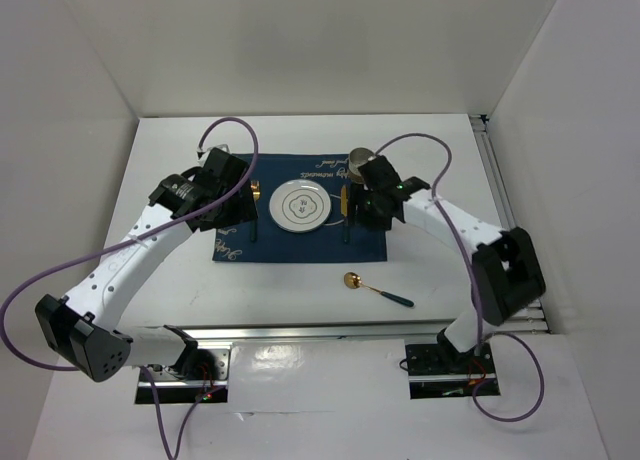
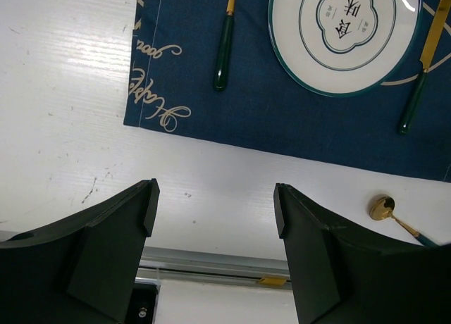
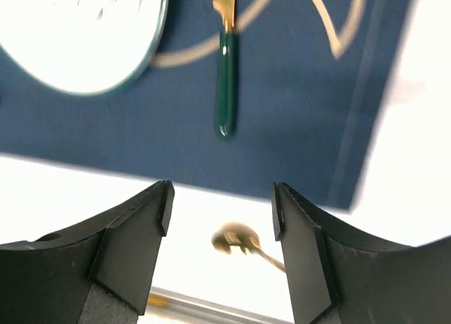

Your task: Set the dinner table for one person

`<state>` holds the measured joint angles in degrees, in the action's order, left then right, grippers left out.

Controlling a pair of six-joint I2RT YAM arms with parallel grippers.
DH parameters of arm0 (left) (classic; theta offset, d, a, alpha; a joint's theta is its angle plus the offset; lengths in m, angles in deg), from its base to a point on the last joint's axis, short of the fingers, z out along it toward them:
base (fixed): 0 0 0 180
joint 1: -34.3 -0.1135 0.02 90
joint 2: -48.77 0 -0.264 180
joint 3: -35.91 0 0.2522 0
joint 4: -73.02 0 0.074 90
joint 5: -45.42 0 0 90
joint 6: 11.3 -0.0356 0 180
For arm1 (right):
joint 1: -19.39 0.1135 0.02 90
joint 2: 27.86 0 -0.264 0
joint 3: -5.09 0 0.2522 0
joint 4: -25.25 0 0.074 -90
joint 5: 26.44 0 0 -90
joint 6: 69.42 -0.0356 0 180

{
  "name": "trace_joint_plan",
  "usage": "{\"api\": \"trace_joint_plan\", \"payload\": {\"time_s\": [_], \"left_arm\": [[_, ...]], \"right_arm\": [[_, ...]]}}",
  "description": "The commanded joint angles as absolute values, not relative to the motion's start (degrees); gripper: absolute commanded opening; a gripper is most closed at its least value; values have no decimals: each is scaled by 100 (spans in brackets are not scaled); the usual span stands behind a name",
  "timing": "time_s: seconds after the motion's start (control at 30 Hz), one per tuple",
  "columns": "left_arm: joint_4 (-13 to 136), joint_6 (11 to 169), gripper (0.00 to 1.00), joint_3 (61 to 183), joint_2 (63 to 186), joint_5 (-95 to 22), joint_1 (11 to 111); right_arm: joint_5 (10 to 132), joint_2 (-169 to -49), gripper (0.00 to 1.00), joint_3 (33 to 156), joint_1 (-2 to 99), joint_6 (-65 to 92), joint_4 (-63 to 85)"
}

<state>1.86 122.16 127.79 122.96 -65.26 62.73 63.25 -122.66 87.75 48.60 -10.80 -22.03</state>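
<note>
**On the counter, one place is laid**

A navy placemat is spread mid-counter. A plate is set on it between fork and knife; a gold spoon lies off the mat, nearer the arms. The left hand and right hand are held wide open, nothing gripped.

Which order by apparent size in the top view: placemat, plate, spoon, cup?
1. navy placemat
2. white plate
3. gold spoon, long but thin
4. metal cup, partly hidden, so its rank against the spoon is unsure
</note>
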Motion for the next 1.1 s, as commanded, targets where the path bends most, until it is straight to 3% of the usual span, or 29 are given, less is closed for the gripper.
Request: {"api": "trace_joint_plan", "payload": {"time_s": [0.0, 0.13, 0.27, 0.33, 0.4, 0.47, 0.77, 1.07], "left_arm": [[310, 12115, 84, 12833, 12260, -6453, 6295], [380, 12115, 84, 12833, 12321, -6453, 6295], [328, 12115, 84, 12833, 12321, -6453, 6295], [328, 12115, 84, 12833, 12321, -6453, 6295], [328, 12115, 84, 12833, 12321, -6401, 6295], [328, 12115, 84, 12833, 12321, -6400, 6295], [266, 12115, 84, 12833, 12269, -6453, 6295], [213, 12115, 84, 12894, 12269, -6453, 6295]], "right_arm": [[6275, -11374, 70, 8171, 4997, -484, -2674], [6688, -10776, 69, 7187, 5269, -430, -2727], [6892, -10608, 42, 6755, 5454, -693, -2420], [6892, -10722, 34, 6701, 5516, -816, -2174], [6892, -11001, 17, 6701, 5516, -816, -1964], [6840, -11335, 11, 6753, 5568, -878, -1866], [6753, -12444, 5, 7377, 6533, -1659, -1637], [6690, -13682, 5, 8932, 7221, -1898, -1689]]}}
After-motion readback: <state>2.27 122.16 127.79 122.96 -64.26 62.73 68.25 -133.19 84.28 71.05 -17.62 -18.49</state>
